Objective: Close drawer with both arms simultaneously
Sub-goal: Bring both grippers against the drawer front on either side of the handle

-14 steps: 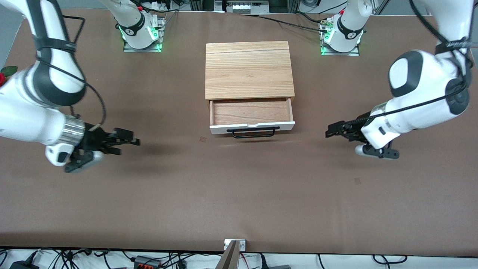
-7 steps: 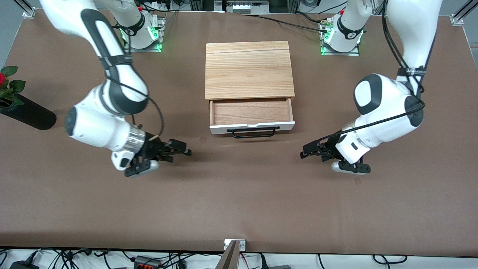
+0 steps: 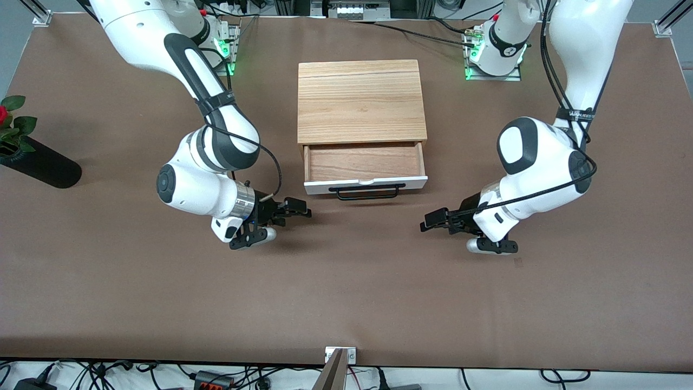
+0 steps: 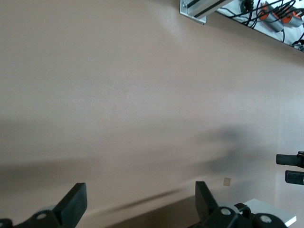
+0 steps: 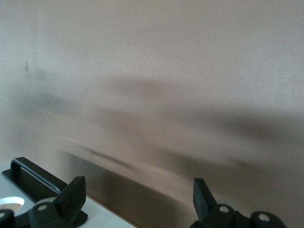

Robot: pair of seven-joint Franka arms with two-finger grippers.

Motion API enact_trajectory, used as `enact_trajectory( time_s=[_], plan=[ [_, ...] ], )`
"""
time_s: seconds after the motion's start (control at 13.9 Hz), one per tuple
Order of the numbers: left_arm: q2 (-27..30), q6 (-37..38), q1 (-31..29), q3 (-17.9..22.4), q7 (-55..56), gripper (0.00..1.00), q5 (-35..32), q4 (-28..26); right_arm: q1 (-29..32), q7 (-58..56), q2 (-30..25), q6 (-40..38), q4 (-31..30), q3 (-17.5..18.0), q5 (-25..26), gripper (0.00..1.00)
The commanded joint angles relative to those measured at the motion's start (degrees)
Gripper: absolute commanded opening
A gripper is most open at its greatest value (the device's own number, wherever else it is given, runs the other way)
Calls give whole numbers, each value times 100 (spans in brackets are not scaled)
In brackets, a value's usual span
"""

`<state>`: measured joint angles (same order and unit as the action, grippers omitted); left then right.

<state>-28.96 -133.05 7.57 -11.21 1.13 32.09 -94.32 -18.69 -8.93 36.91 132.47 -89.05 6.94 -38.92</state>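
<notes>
The drawer stands pulled out of the light-wood box. Its white front panel, black bar handle and brown wood inside all show. My right gripper is open and empty, well above the bare table by the drawer front's corner toward the right arm's end. My left gripper is open and empty, well above the table off the front's corner toward the left arm's end. Neither touches the drawer. The right wrist view shows its open gripper beside the handle. The left wrist view shows its open gripper over the table.
A black vase with a red flower lies at the right arm's end of the table. A metal bracket sits at the table edge nearest the front camera. The green-lit bases stand along the edge farthest from it.
Both arms have swung inward from the table's ends toward the drawer's front. Both grippers have stayed open. The drawer has not moved.
</notes>
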Motion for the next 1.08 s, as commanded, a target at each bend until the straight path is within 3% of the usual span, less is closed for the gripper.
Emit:
enact_trajectory(
  time_s=[0.0, 0.14, 0.43, 1.01],
  plan=[
    [-48, -37, -72, -267, -148, 100, 506, -156, 5, 94, 9, -158, 46, -17, -133, 100],
    [-22, 24, -72, -321, -148, 100, 702, -340, 137, 84, 9, -1069, 54, -17, -212, 100],
    [40, 86, -142, -601, -175, 100, 711, -657, 137, 137, -8, -1485, 28, -26, -230, 100],
    [294, 358, -142, -611, -157, 100, 720, -1184, 260, 32, 36, -2505, 2, -34, -467, 100]
  ],
)
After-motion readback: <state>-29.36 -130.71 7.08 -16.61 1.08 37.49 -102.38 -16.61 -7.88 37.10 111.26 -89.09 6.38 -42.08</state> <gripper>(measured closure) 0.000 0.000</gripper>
